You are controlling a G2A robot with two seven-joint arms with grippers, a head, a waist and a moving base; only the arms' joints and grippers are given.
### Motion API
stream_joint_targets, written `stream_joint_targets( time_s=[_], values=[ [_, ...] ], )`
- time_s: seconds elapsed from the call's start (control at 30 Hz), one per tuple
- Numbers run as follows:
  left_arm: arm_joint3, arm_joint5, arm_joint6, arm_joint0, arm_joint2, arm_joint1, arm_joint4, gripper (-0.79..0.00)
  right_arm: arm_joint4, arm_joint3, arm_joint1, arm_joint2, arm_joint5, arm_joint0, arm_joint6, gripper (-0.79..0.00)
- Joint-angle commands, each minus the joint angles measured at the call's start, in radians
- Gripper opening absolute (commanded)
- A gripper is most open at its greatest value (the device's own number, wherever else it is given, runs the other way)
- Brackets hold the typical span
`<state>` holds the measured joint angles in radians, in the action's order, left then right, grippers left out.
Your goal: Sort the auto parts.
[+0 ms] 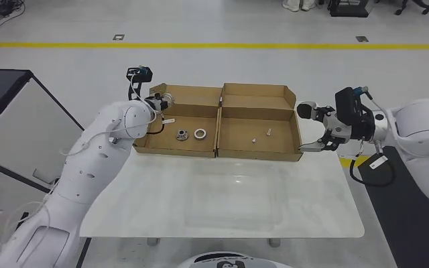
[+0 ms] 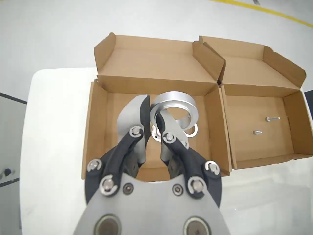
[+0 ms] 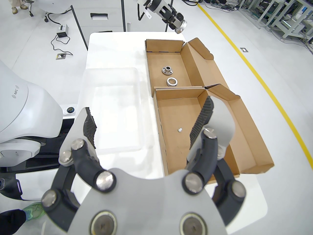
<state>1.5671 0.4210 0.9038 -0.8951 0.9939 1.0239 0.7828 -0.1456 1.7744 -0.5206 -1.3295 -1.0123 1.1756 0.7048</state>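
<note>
**Ring clamped left, right spread wide**

Left wrist: pinches the rim of a large metal ring (image 2: 176, 102) in the left gripper (image 2: 151, 113), above the left box (image 2: 95, 123). Directly beneath the fingertips lies a flanged hub (image 2: 154, 133), with a small ring (image 2: 192, 132) just beside.

Right wrist: holds the right gripper (image 3: 149, 108) spread wide beside the right box (image 3: 247, 128), with one bolt (image 3: 179, 130) ahead on the box floor.

Top: hangs left over its box's far side, and right just outside the other box's outer wall.

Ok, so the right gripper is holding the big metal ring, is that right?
No. The left gripper is holding the big metal ring, as the left wrist view shows. The right gripper is open and holds nothing.
</note>
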Motion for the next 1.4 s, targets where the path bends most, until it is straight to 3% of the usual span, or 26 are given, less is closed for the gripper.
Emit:
stream_joint_targets(
  time_s=[0.0, 0.83, 1.37],
  values=[
    [-0.032, -0.011, 0.014, 0.011, -0.013, 0.004, 0.012, -0.785, 0.000, 0.000, 0.000, 0.000, 0.000, 0.000, 0.000, 0.000],
    [-0.412, -0.048, 0.076, 0.126, -0.177, 0.091, 0.085, -0.785, 0.000, 0.000, 0.000, 0.000, 0.000, 0.000, 0.000, 0.000],
    [-0.493, -0.078, 0.060, 0.109, -0.200, 0.122, 0.125, -0.785, 0.000, 0.000, 0.000, 0.000, 0.000, 0.000, 0.000, 0.000]
  ],
)
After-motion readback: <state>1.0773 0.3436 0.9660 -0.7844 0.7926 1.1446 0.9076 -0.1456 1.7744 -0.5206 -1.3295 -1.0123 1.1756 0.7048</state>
